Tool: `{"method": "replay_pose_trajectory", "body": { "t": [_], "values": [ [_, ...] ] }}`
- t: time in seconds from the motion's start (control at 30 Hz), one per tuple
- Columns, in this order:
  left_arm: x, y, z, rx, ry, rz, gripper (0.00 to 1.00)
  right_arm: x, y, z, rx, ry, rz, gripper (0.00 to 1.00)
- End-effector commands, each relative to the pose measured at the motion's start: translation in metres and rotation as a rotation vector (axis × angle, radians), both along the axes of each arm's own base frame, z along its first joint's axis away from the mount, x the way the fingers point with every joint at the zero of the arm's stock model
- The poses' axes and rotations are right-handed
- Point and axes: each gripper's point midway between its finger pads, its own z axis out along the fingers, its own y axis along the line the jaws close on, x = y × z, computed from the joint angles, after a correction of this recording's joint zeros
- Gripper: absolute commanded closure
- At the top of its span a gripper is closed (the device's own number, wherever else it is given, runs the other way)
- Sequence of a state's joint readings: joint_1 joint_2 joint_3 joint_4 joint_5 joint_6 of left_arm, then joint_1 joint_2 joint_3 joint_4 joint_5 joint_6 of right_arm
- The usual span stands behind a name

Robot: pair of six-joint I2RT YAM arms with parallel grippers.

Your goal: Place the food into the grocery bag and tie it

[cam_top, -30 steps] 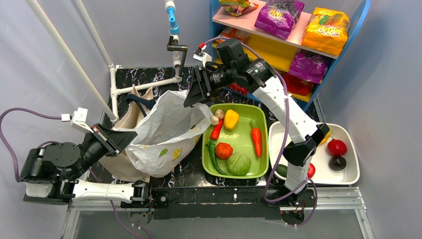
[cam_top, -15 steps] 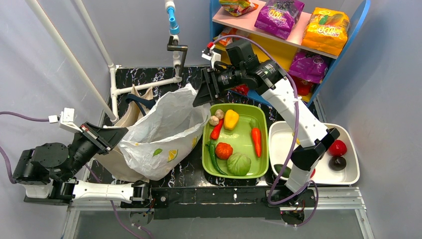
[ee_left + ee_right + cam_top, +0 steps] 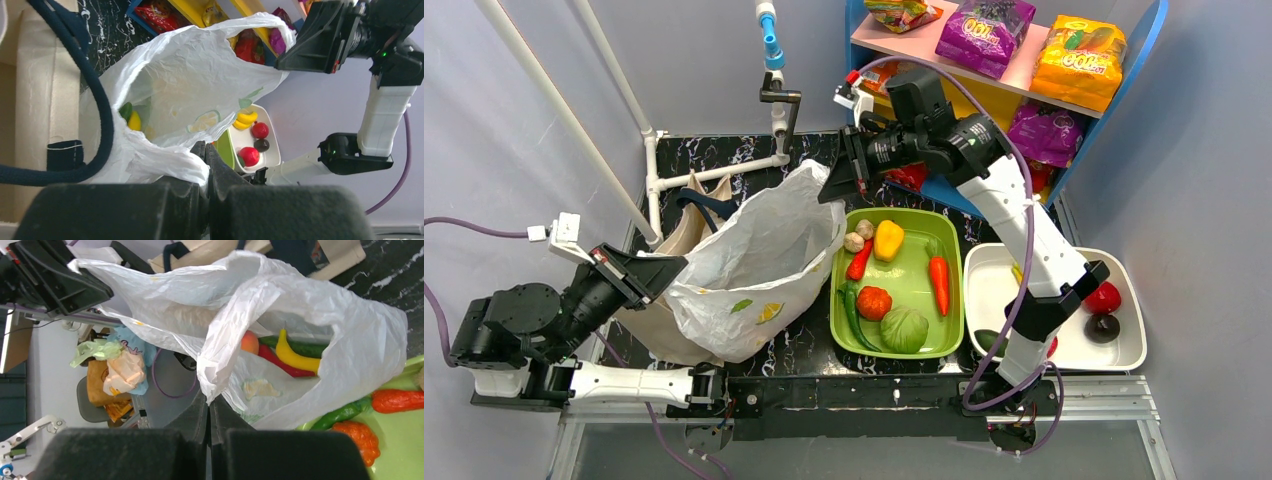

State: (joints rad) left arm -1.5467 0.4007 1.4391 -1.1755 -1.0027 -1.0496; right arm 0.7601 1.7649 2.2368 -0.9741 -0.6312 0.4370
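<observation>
Both jaws clenched on grocery bag point(image 3: 754, 265) rim | inside: banana point(image 3: 297, 359), peach point(image 3: 249, 342), cucumber point(image 3: 312, 347), red chilli point(image 3: 275, 360)

Big yellow lettering across the purple snack packet point(image 3: 984, 35) on the shelf point(image 3: 924, 52), purple lettering on the orange-yellow packet point(image 3: 1079, 62) beside it. Both too small and blurred; no word can be read.
</observation>
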Motion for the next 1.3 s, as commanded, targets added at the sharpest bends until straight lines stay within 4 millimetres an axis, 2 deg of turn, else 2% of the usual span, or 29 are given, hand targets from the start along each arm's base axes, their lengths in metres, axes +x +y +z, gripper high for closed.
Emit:
{"method": "replay_pose_trajectory", "body": {
  "t": [0.0, 0.17, 0.3, 0.43, 0.63, 0.73, 0.83, 0.9, 1.0, 1.07, 1.27],
  "values": [
    [-0.004, -0.036, 0.02, 0.11, -0.05, -0.071, 1.0, -0.021, -0.002, 0.037, 0.099, -0.043, 0.107, 0.99],
    [-0.015, -0.071, 0.029, 0.191, -0.086, -0.181, 1.0, -0.053, 0.002, 0.038, 0.128, 0.053, 0.259, 0.99],
    [-0.019, -0.093, 0.03, 0.234, -0.106, -0.234, 1.0, -0.08, 0.006, 0.02, 0.088, 0.115, 0.354, 0.99],
    [-0.022, -0.104, 0.025, 0.267, -0.105, -0.255, 0.98, -0.1, 0.014, 0.003, 0.047, 0.154, 0.429, 0.99],
    [-0.024, -0.101, 0.008, 0.285, -0.06, -0.259, 0.97, -0.116, 0.029, -0.009, 0.046, 0.202, 0.526, 0.99],
    [-0.03, -0.102, -0.004, 0.284, -0.031, -0.285, 0.95, -0.121, 0.044, -0.016, 0.052, 0.239, 0.579, 0.99],
    [-0.035, -0.1, -0.026, 0.294, 0.031, -0.296, 0.94, -0.139, 0.062, -0.025, 0.045, 0.279, 0.642, 0.99],
    [-0.037, -0.103, -0.036, 0.288, 0.046, -0.3, 0.94, -0.164, 0.069, -0.025, 0.054, 0.329, 0.727, 0.99],
    [-0.036, -0.104, -0.033, 0.252, 0.022, -0.305, 0.93, -0.195, 0.066, -0.004, 0.122, 0.387, 0.866, 0.99],
    [-0.037, -0.105, -0.027, 0.241, -0.002, -0.319, 0.9, -0.203, 0.056, 0.009, 0.156, 0.4, 0.911, 0.99],
    [-0.039, -0.103, -0.033, 0.262, 0.037, -0.318, 0.89, -0.204, 0.059, 0.001, 0.154, 0.416, 0.913, 0.99]
  ]
}}
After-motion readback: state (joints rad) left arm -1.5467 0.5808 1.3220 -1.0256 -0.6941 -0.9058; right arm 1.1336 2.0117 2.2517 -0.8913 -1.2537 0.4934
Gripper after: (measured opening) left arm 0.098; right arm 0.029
